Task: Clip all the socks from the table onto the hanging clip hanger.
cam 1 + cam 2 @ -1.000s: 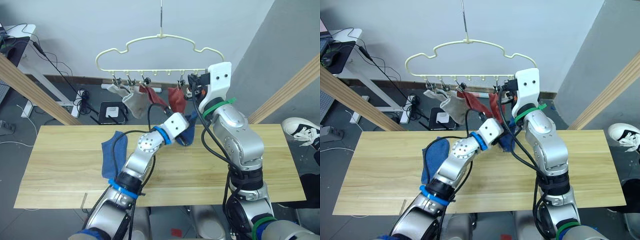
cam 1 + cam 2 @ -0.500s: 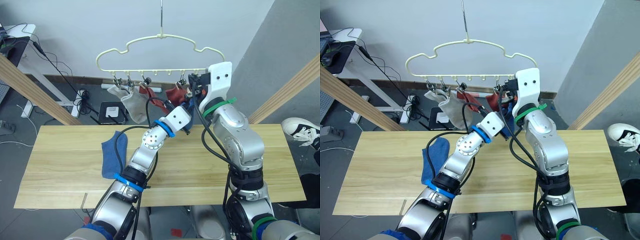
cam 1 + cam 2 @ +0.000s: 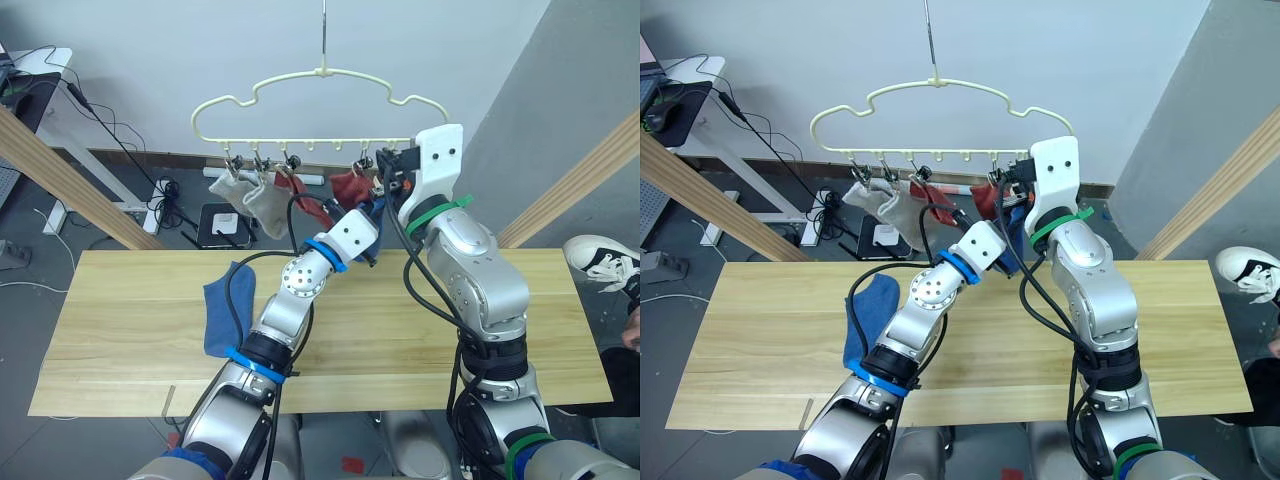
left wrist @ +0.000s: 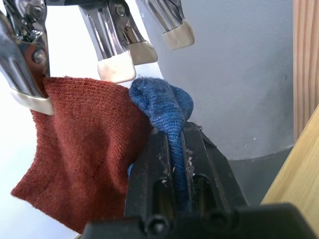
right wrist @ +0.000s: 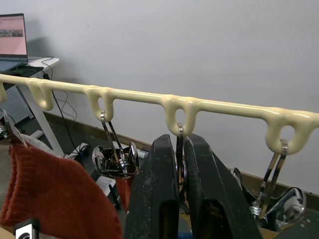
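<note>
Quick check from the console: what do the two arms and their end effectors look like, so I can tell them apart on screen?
Both arms are silver-grey metal with rounded joints and black cables looped outside. The left arm wears blue bands, the right arm green ones. Each has a white wrist block. The left end effector and right end effector have black fingers.

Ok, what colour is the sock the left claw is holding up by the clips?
Blue. The sock pinched in the left claw shows best in the left wrist view.

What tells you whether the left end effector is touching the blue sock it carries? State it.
Touching. The left wrist view shows the blue sock pinched between the left end effector fingers, its fabric bulging out just below a metal clip.
</note>
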### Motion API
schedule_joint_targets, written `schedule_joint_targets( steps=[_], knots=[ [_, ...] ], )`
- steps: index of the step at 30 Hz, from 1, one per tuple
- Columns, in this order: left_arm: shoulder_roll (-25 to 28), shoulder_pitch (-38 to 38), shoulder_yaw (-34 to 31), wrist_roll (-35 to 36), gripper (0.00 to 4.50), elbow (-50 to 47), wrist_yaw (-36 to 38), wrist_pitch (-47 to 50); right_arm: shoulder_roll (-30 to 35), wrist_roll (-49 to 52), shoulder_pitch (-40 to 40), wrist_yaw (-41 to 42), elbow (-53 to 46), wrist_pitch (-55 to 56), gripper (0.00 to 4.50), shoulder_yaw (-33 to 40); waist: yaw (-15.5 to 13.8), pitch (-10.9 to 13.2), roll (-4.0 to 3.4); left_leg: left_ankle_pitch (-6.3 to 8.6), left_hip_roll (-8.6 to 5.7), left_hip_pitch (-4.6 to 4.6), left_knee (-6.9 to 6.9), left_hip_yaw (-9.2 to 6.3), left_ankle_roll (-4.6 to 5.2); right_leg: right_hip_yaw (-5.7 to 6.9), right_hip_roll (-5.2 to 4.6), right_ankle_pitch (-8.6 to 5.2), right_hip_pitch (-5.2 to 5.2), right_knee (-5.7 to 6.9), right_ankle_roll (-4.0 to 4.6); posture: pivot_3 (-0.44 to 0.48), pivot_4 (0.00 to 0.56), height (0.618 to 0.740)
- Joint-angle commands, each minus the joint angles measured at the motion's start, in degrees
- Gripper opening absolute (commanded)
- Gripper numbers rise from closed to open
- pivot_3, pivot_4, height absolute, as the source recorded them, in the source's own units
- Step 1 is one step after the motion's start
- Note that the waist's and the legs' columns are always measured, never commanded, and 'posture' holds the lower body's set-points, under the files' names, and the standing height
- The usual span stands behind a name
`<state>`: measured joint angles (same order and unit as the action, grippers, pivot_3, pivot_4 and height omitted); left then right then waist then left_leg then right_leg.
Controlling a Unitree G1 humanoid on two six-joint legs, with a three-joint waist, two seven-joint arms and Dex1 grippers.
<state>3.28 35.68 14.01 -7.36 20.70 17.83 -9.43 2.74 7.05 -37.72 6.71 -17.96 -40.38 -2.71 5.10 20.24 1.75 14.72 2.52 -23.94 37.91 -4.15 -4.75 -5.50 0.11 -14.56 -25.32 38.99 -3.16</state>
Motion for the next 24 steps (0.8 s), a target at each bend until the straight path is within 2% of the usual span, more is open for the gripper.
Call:
schedule_joint_targets(
  steps=[1, 22, 24],
  knots=[
    [-0.61, 1.23, -0.24, 0.63, 0.02, -2.86, 0.62, 0.56, -0.03, 0.45, 0.37, 0.10, -2.58, -0.46, 0.00, -0.49, 0.00, 0.00, 0.00, 0.00, 0.00, 0.00, 0.00, 0.00, 0.00, 0.00, 0.00, 0.00, 0.00, 0.00, 0.00, -0.137, 0.320, 0.740],
    [-1.49, 0.92, -1.36, 1.51, 0.02, -4.65, 0.12, -2.52, 0.62, -0.31, 0.80, 0.04, -2.40, -0.32, 0.00, -1.37, -0.01, 0.00, 0.00, 0.00, 0.00, 0.00, 0.00, 0.00, 0.00, 0.00, 0.00, 0.00, 0.00, 0.00, 0.00, -0.133, 0.321, 0.740],
    [-1.48, 0.95, -1.49, 1.54, 0.00, -4.28, 0.02, -2.78, 0.46, -0.28, 1.00, -0.20, -2.56, -0.16, 0.67, -1.19, -0.02, 0.00, 0.00, 0.00, 0.00, 0.00, 0.00, 0.00, 0.00, 0.00, 0.00, 0.00, 0.00, 0.00, 0.00, -0.133, 0.321, 0.740]
  ],
)
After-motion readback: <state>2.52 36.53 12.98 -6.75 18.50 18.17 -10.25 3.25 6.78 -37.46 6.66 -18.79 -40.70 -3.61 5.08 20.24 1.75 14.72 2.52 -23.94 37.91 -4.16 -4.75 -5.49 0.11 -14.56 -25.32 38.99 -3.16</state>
